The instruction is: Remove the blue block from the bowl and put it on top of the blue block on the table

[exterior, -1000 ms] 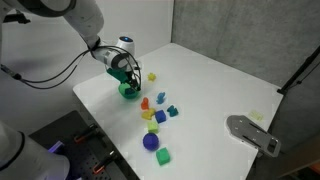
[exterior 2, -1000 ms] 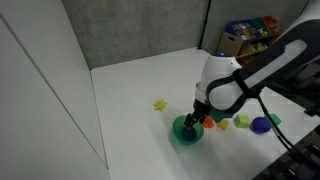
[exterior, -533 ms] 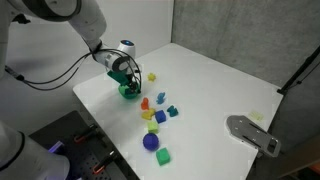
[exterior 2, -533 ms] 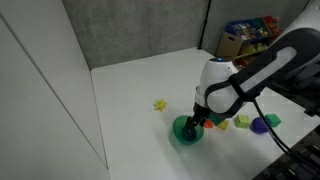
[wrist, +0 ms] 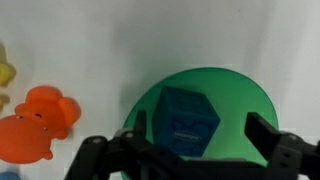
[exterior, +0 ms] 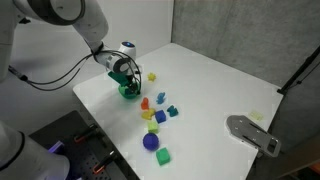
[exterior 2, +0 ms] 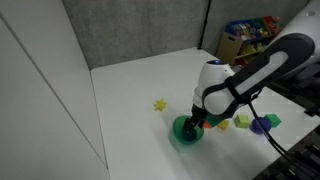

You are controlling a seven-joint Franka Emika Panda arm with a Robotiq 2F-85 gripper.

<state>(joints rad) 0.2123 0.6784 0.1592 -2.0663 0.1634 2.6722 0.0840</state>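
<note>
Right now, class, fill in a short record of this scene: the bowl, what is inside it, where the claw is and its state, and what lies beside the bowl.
Bowl: green, on the white table
Inside: one blue block
Claw: open, above the bowl, a finger on each side of the block
Beside bowl: orange toy

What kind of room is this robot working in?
Probably a robot lab or test room: a plain white square table set out with small coloured toy blocks, grey panel walls around it, and a rack of bright bins stored behind.
</note>
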